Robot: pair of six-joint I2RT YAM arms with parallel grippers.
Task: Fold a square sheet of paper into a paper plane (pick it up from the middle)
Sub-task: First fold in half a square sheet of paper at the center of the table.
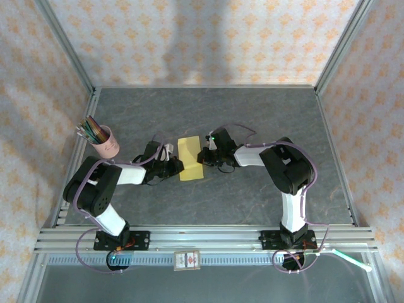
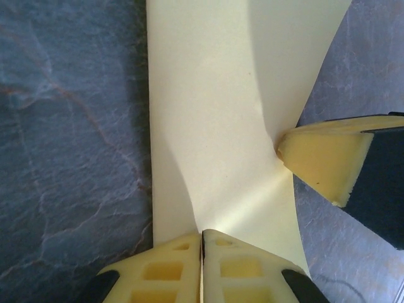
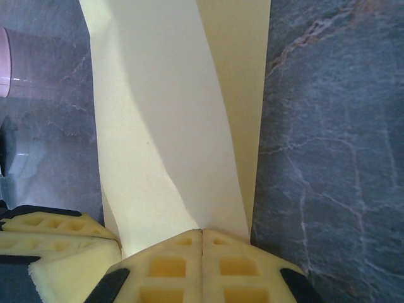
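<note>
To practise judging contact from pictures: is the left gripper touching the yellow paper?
Touching. In the left wrist view the left gripper is closed on the near edge of the yellow paper, no gap showing.

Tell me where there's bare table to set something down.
Free: the far table strip between paper and back wall, the right side beyond the right arm, and the near strip in front of the paper. Crowded: the middle, where left gripper and right gripper pinch the paper, and the left by the cup.
</note>
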